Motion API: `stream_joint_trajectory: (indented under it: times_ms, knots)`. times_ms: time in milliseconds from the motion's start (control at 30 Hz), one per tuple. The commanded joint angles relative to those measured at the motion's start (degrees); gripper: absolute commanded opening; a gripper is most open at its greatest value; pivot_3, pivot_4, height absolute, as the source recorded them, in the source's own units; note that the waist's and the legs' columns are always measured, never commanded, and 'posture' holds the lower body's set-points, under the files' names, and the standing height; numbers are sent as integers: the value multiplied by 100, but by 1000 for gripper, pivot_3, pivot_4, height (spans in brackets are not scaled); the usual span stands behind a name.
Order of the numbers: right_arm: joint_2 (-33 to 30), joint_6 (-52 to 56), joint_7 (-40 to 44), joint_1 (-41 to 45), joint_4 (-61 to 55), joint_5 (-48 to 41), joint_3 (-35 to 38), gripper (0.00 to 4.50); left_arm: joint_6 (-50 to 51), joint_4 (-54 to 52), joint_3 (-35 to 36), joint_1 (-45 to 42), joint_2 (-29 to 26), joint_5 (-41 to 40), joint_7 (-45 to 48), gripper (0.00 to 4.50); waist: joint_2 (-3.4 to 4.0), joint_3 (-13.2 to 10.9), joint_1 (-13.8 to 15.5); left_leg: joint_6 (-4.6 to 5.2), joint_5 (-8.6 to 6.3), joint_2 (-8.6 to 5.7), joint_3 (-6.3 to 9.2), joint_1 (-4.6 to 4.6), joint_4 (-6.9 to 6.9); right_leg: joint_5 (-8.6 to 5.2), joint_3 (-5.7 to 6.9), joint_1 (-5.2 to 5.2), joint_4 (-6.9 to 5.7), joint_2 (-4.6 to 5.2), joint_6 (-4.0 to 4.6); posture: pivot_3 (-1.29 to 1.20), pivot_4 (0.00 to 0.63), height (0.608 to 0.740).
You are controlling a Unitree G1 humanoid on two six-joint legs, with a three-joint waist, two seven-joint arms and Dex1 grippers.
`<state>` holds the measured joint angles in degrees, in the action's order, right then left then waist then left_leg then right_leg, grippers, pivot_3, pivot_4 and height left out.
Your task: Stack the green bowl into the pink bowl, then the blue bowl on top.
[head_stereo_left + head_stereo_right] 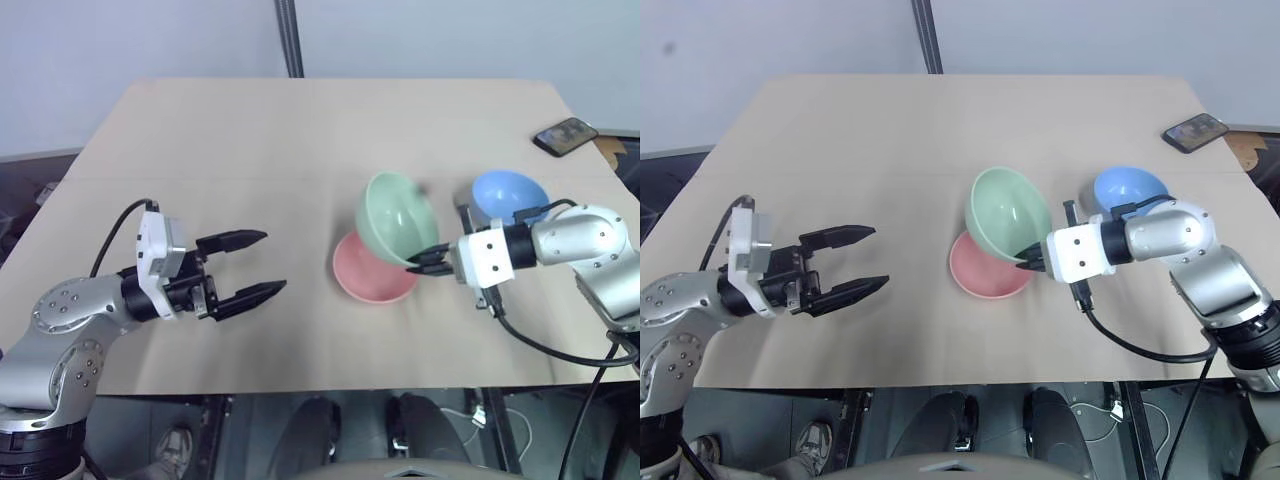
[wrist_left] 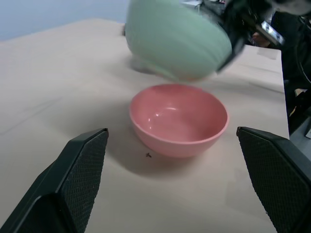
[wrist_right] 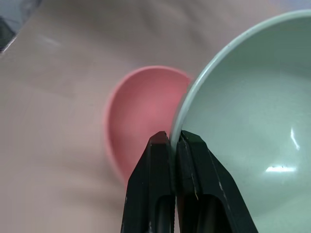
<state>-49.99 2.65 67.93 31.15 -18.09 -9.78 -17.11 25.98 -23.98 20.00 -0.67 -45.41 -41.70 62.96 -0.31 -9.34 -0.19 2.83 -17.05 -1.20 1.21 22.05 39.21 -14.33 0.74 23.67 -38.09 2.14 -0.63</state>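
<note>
Head stereo pair looks down over the tan tabletop (image 1: 300, 150); both wrist cameras sit close, sharing the small round salmon-pink plastic bowl (image 2: 178, 119).

Right eye view. The right gripper (image 1: 1027, 264) is pinching the near rim of the green bowl (image 1: 1007, 213) between its closed fingers, holding the bowl tilted and raised over the pink bowl (image 1: 980, 272), which is sitting upright on the table (image 1: 890, 130). The blue bowl (image 1: 1129, 189) is resting on the table just behind the right arm. The left gripper (image 1: 862, 259) is hovering over the table's left side with its fingers spread apart and nothing between them, pointing toward the bowls. A phone (image 1: 1194, 131) is lying at the table's far right corner.
</note>
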Motion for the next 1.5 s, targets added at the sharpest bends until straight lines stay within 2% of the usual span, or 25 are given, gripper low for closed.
stream_joint_trajectory:
  times_ms: [33, 67, 133, 267, 367, 567, 733, 767, 800, 900, 933, 1000, 1067, 1233, 1333, 1433, 1500]
  knots:
    - [57, 114, -95, -8, -225, 183, 70, 1254, -106, 0, 18, -88, -54, -8, 20, 4500, 0, 0, 2, -16, 10, 0, 0, 0, 0, 0, 0, 0, 0, 0, 0, 0, 150, 740]
    - [84, 192, -189, -53, -265, 193, 154, 1902, -110, 15, 16, -97, -59, -10, 24, 4500, 0, 0, 4, -20, 12, 0, 1, 0, 0, 0, 1, 0, 0, 0, 0, 0, 150, 740]
    - [69, 514, -343, -120, -390, 44, 429, 2551, -115, 37, 6, -115, -54, -18, 30, 4500, 0, 0, 11, -20, 12, 0, 2, 0, -1, 0, 3, 1, 0, -1, 1, 0, 150, 740]
    - [143, 1882, -824, -40, -527, -915, 1391, 2551, -152, 24, -96, -145, 18, 9, -13, 4500, 0, 0, 41, -20, 11, -1, 3, 10, -1, 0, 4, 4, 8, 0, 0, 0, 150, 740]
    - [259, 2371, -1404, 125, 5, -897, 1834, 2551, -161, -2, -177, -176, 64, 3, -55, 4500, 0, 0, 54, -19, 11, -1, 4, 8, -2, 0, 4, 2, 10, 0, 0, 0, 150, 740]
    - [383, 1465, -2339, 263, 2264, 566, 1363, 2551, -203, 29, -365, -332, 131, 35, -111, 4500, -3, 2, 102, -20, 12, -3, 1, 6, -2, 0, 4, 1, 8, 0, 2, 0, 150, 740]
    - [873, 1195, -2270, 515, 3990, 775, 1131, 2551, -226, -2, -425, -347, 197, 62, -179, 4500, 6, -3, 33, -20, 13, 1, -9, 16, -3, 0, 0, 14, 8, -10, 2, 0, 150, 740]
    - [892, 1145, -2223, 576, 4182, 802, 1124, 2004, -233, -33, -408, -298, 213, 63, -192, 4500, 6, -3, 27, -20, 13, 1, -9, 18, -3, 0, 0, 14, 8, -10, 1, 0, 150, 740]
    - [904, 1094, -2218, 634, 4296, 813, 1149, 1884, -223, -57, -388, -262, 229, 51, -219, 4500, 6, -3, 21, -20, 13, 0, -10, 18, -2, 1, 0, 13, 9, -10, 1, 0, 150, 740]
    - [905, 1056, -2171, 719, 4267, 750, 1276, 456, -217, -99, -355, -188, 248, 28, -270, 4500, 6, -3, -4, -19, 13, 0, -10, 17, -2, 1, -2, 12, 9, -9, 1, 0, 150, 740]
    - [893, 1033, -2179, 718, 4222, 743, 1309, 71, -221, -120, -355, -161, 254, 25, -281, 4500, 6, -3, -7, -19, 13, 0, -10, 17, -1, 1, -2, 12, 8, -10, 1, 0, 150, 740]
    - [807, 944, -2142, 659, 3996, 766, 1342, 71, -213, -162, -366, -119, 272, 14, -318, 4500, 5, -2, -10, -19, 13, 1, -8, 13, -1, 1, -2, 10, 6, -11, 1, 0, 150, 740]
    - [662, 1204, -1948, 558, 3175, 485, 1540, 71, -202, -197, -379, -85, 289, 3, -362, 4500, 9, -5, 3, -19, 13, 2, -7, 14, -1, 1, 0, 10, 5, -10, 1, 0, 150, 740]
    - [175, 2626, -717, -92, 138, -1468, 1912, 71, -203, -172, -402, -57, 305, 22, -383, 4500, 18, -10, 12, -18, 12, 3, 0, 25, -3, 1, 2, 18, 9, -11, 0, 0, 150, 740]
    - [-104, 3352, -649, -532, -1285, -2191, 1879, 71, -240, -47, -431, -123, 307, 77, -363, 4500, 11, -6, 63, -13, 8, 5, 15, 34, -3, 0, 17, 17, 17, -11, 0, 0, 150, 740]
    - [-205, 3531, -843, -886, -1939, -2039, 1462, 71, -285, 39, -468, -214, 307, 150, -361, 4500, 11, -6, 101, 7, -3, 1, 13, 33, 6, 2, 16, 13, 15, -2, -1, 0, 150, 740]
    - [53, 3555, -1173, -843, -1945, -1703, 974, 71, -266, 45, -495, -282, 321, 163, -415, 4500, 6, -4, 103, 7, -3, -1, 14, 28, 10, 2, 16, 8, 14, 1, -2, 0, 150, 740]
